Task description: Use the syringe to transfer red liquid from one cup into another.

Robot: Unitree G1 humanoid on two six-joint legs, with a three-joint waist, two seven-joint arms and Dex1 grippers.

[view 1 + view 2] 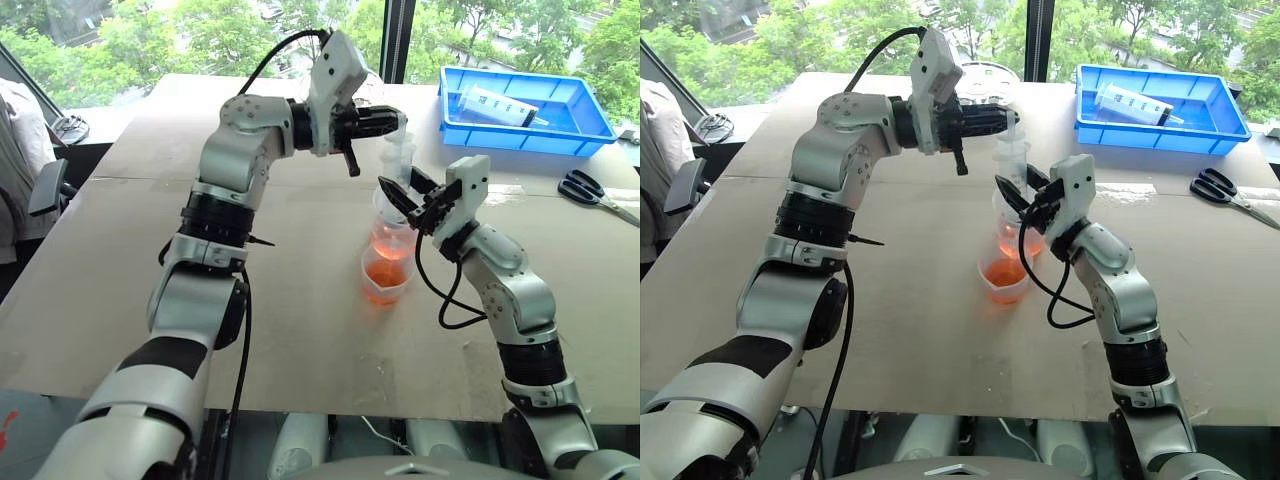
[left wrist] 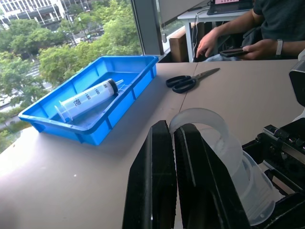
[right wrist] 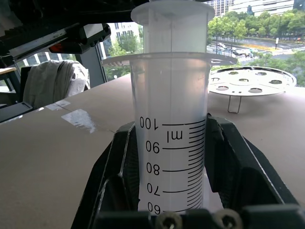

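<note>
The right pincer (image 1: 405, 195) clamps the upright syringe (image 3: 171, 119) barrel over the cup (image 1: 385, 277) of red liquid (image 1: 383, 282); the left pincer (image 1: 390, 123), clenched, pinches its plunger top.

Left tool (image 1: 398, 122) level, fingers pressed together, pointing rightward above the right tool (image 1: 408, 192), clamped and angled slightly up.

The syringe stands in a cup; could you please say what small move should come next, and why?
Probably raise the left end effector slightly, drawing the plunger up: it is shut at the plunger top, the right end effector clamps the syringe upright in the far cup, and the barrel's upper part looks empty.
</note>
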